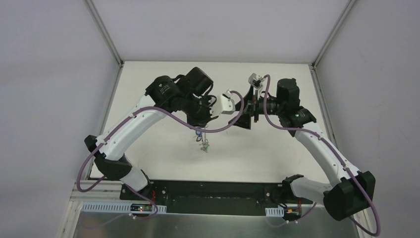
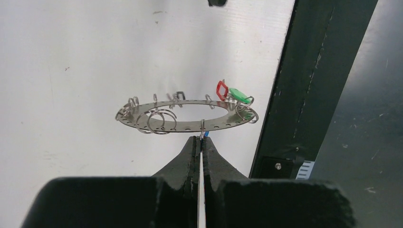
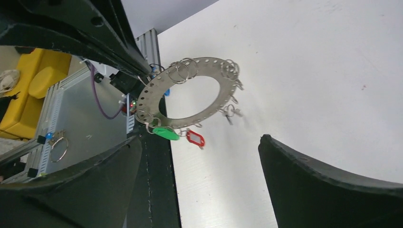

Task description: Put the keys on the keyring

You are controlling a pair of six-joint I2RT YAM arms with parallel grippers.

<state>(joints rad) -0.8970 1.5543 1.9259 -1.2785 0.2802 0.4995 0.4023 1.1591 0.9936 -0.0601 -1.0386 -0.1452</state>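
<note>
Three views, one shared ring
We look down from above on the table; both wrist cameras sit close, facing the keyring from opposite sides.

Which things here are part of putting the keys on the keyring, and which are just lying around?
Part of the job:
- keyring, gripped at its rim by the shut left pincer
- green tag, red tag and black tag on its loops
- open right pincer, facing it

Just lying about:
- loose wire ring on the grey metal shelf
- yellow seat
</note>
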